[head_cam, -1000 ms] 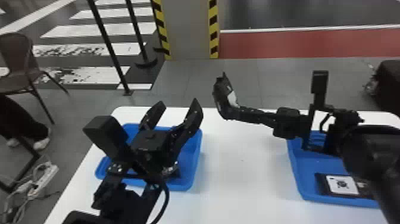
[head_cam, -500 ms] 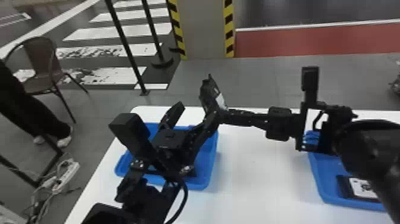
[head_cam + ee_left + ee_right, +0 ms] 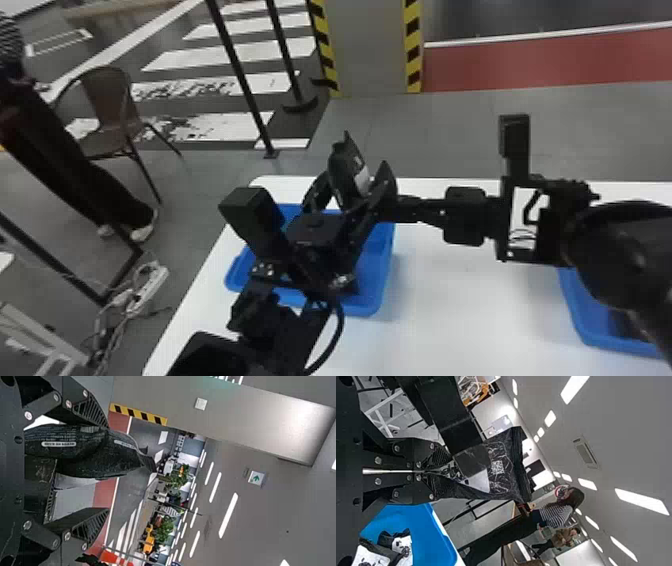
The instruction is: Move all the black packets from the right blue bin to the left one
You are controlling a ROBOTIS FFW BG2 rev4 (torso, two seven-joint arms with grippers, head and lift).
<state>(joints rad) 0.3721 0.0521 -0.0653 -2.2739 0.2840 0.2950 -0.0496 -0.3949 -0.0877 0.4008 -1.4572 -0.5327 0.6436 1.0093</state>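
The black packet [image 3: 348, 172] is pinched by its end in the right gripper [image 3: 400, 206], whose two fingers are pressed together on it. The free part of it stands between the spread fingers of the left gripper [image 3: 352, 186], above the left blue bin [image 3: 382, 257]. In the left wrist view it lies closer to one finger than to the other (if it touches this finger, I cannot tell).

The packet is of a thin, crinkled and shiny film, with a ribbed seal at the far end, a pale patch and a small square code. The fingers are flat, black and tapered, with ribs on their inner side. The bins are of smooth blue plastic, with rounded corners.

In the right wrist view, packets with white labels [image 3: 403, 548] lie inside a blue bin. The right blue bin [image 3: 590, 332] holds something dark, partly hidden by the right arm. The left arm covers a good part of the left bin. Both bins are on a white table [image 3: 465, 300]; behind it are a chair [image 3: 107, 100] and a striped pillar [image 3: 370, 50].
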